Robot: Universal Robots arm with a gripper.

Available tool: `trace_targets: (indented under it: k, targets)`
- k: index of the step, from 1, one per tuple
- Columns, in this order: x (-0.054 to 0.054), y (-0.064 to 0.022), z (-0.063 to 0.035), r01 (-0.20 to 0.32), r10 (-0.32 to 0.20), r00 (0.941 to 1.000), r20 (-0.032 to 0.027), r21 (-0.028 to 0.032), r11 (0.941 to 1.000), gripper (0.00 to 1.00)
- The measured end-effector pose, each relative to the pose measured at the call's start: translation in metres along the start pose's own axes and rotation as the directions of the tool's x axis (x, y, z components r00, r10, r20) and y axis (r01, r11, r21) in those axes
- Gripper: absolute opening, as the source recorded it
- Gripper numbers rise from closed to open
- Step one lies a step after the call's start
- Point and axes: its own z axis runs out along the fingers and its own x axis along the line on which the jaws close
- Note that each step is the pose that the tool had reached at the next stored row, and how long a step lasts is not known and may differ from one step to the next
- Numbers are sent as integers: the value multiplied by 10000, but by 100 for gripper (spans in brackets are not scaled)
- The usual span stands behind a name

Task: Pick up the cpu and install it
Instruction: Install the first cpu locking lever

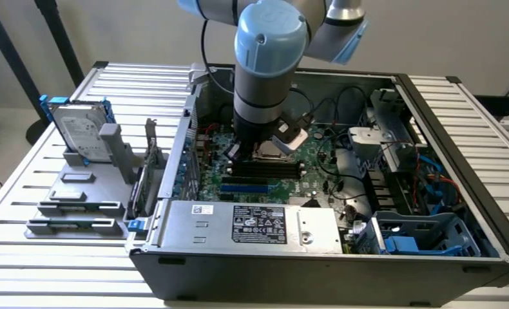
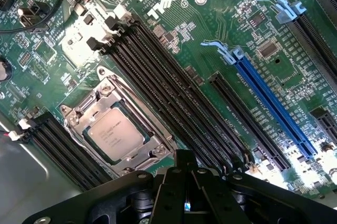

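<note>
Hidden or unclear: gripper fingertips in the exterior view, masked by the arm [image 1: 267,71] reaching down into the case; socket latch state hard to judge; labels on parts unreadable.

Exterior view, left to right:
- Slatted white table [image 1: 31,174], cut off at the near edge.
- Grey fixture stand [image 1: 78,203] on the table, carrying an upright hard drive [image 1: 81,132] in a blue frame, plus long grey bars [image 1: 69,225] lying in its lower slots.
- Open computer case [image 1: 323,257], side panel off, motherboard [image 1: 263,180] exposed.
- Power supply [image 1: 254,225], silver with a black label, along the near wall.
- Blue plastic drive bracket [image 1: 401,244] at the near corner toward the exterior view's right.
- Black and blue cables [image 1: 426,187] along the far side, partly covering the board.

Wrist view:
- cpu [image 2: 115,133], silver-grey top, seated flat inside the metal socket frame [image 2: 118,129] on the motherboard.
- Black memory slots [image 2: 168,97] just beside the socket.
- Blue expansion slot [image 2: 268,103] further along.
- gripper [image 2: 185,192], black, fingers pressed together and grasping nothing, just above the board, near the socket, apart from the cpu.
</note>
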Motion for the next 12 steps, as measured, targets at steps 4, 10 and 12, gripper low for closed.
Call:
trace_targets:
  k: [4, 10, 12]
  targets:
    - [0, 2, 25, 84, -84, 10000, -32, 37, 10000, 11]
    - [0, 0, 65, 199, -199, 9998, -57, 93, 9998, 11]
    - [1, -1, 77, 234, -233, 9997, -64, 109, 9997, 11]
